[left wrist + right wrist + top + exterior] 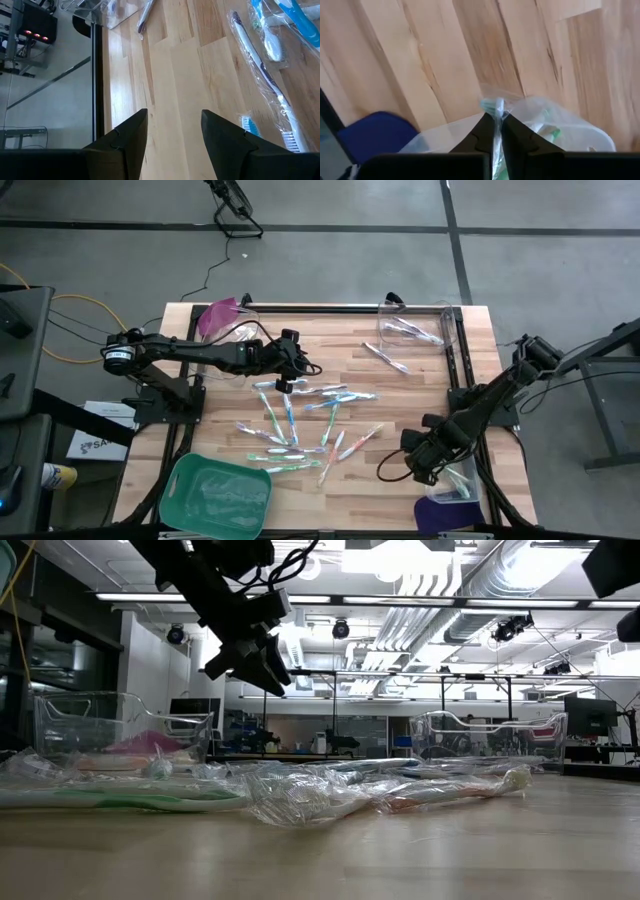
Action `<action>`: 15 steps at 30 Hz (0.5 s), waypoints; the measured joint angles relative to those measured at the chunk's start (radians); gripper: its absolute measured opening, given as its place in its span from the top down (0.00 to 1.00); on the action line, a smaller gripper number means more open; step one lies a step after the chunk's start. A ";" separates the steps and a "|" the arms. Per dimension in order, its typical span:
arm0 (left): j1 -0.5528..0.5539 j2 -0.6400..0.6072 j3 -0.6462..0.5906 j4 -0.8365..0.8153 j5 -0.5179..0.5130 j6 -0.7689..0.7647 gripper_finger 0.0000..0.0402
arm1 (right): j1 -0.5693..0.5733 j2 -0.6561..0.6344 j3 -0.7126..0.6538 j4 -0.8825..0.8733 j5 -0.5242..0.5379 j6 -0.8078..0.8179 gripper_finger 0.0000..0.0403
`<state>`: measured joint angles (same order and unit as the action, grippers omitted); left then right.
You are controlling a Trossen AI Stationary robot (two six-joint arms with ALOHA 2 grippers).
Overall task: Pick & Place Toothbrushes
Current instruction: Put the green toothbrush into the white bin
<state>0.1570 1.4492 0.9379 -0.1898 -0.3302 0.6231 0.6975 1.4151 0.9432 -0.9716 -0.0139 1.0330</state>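
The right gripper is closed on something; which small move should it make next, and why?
Probably open and let the toothbrush drop into the bin. The right gripper is shut on a clear-wrapped toothbrush with a teal tip, low over the clear plastic bin near the table's right front corner.

The worktop (420, 395) is pale wood in butcher-block strips, light and honey-brown by turns, edged in black. The toothbrushes (300, 425) scattered on it are mostly white, with teal-blue, green and pink-orange handles, each in clear crinkled wrap. At the near left sits a mint-green tray (215, 495); at the far left a clear bin (218, 318) and something magenta; at the near right a clear bin and something dark blue. The clear bin (420, 330) at the far right is colourless. Both arms are black. The floor (330, 260) is grey with dark seams.
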 joint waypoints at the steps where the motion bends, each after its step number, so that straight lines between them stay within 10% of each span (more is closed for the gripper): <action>1: 0.000 0.000 0.000 0.000 0.000 0.000 0.56 | 0.000 -0.010 0.000 -0.004 -0.001 0.019 0.97; 15: 0.000 0.000 0.000 0.000 0.000 0.000 0.56 | 0.018 -0.053 -0.027 -0.219 -0.094 0.365 0.95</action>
<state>0.1568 1.4494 0.9379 -0.1902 -0.3302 0.6228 0.7159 1.3616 0.9163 -1.1906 -0.1082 1.3985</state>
